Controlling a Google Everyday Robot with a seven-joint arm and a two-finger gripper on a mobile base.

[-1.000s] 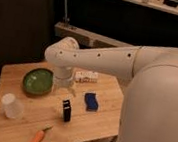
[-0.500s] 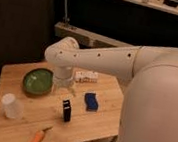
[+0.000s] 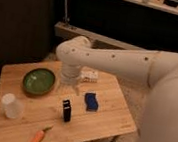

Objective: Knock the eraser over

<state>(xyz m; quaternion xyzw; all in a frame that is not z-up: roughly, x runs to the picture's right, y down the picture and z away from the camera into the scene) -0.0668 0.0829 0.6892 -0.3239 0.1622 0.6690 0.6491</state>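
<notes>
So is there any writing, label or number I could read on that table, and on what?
No text can be read anywhere.
White packet behind the arm: faint marks, too blurred to read.
Eraser, blue block, cup, green bowl: no text shows.
The claw hangs just behind the eraser.

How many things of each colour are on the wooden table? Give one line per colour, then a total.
Green: 1, the bowl
Blue: 1, the flat block
Near-black: 1, the upright eraser
Orange: 1, the carrot
White or clear: 2, the cup and the small box
Total: 6
The gripper hangs behind the eraser, beside the bowl.
</notes>
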